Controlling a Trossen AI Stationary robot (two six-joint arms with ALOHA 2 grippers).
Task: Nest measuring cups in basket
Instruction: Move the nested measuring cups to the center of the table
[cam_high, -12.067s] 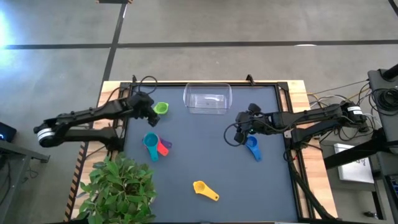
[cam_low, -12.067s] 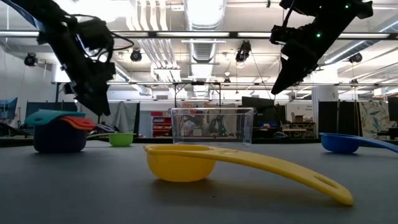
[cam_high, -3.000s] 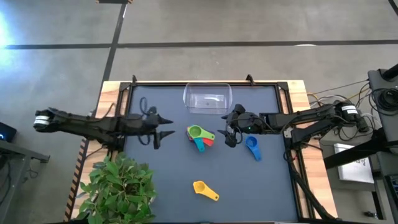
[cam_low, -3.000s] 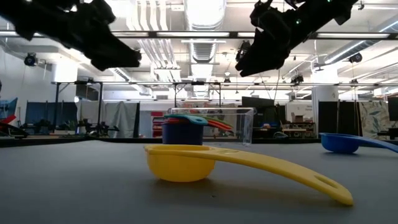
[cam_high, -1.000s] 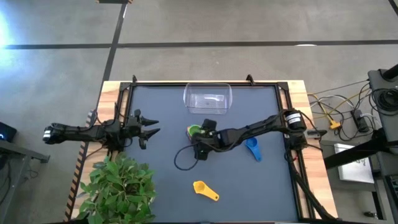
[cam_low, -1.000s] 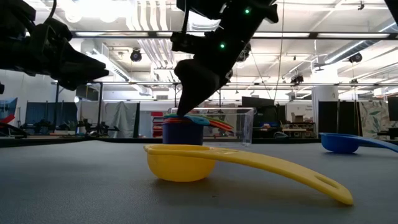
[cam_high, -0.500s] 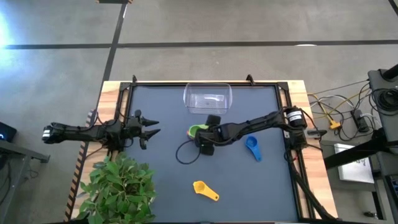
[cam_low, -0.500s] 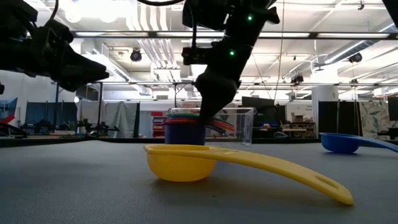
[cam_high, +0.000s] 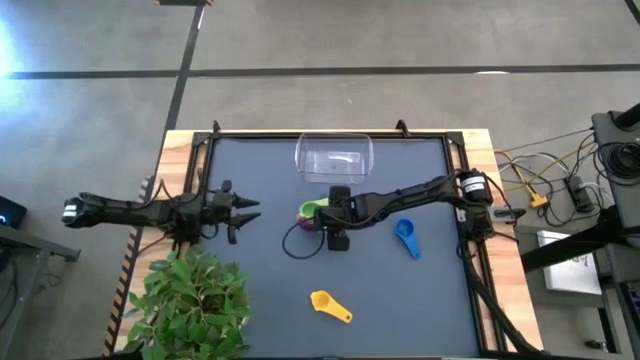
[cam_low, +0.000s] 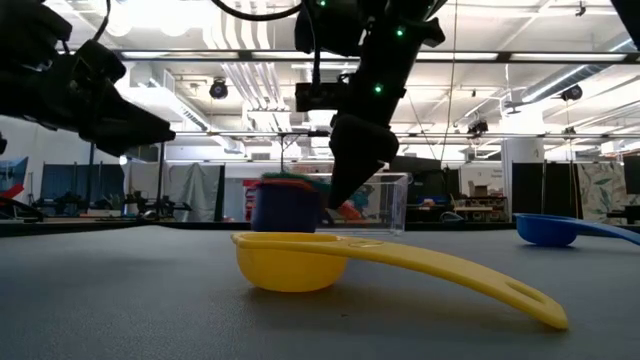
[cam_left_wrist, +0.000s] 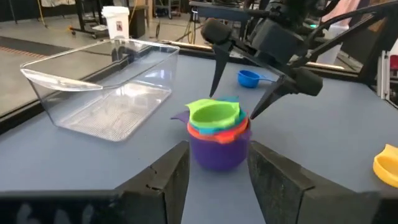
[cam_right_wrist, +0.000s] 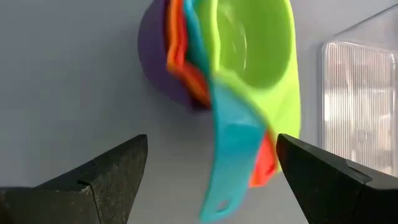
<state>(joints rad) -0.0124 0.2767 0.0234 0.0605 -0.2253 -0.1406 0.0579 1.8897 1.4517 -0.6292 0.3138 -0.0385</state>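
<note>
Four nested measuring cups form a stack (cam_high: 311, 213) (cam_left_wrist: 217, 135) on the table: purple at the bottom, then orange, teal and green on top. Their handles (cam_right_wrist: 231, 163) point at my right gripper (cam_high: 332, 217) (cam_right_wrist: 211, 142), which is open with one finger on each side of them. The clear basket (cam_high: 334, 178) (cam_left_wrist: 99, 93) stands behind the stack. A blue cup (cam_high: 404, 236) lies to the right and a yellow cup (cam_high: 328, 304) (cam_low: 300, 262) near the front. My left gripper (cam_high: 250, 207) (cam_left_wrist: 217, 152) waits open, left of the stack. My right gripper comes slanting down from the table's right, its open fingers on either side of the stack's handles (cam_right_wrist: 231, 163). In the low view one fingertip (cam_low: 338, 198) stands right at the handle side of the stack. I cannot tell whether it touches.
A potted plant (cam_high: 195, 300) overhangs the table's near left corner. A loose cable loop (cam_high: 295, 243) hangs from my right arm just in front of the stack. Open mat lies between the stack and the yellow cup.
My right gripper has rolled at the wrist, coming to straddle the stack's handles. The stack has slid slightly toward the table's left edge and still stands upright.
</note>
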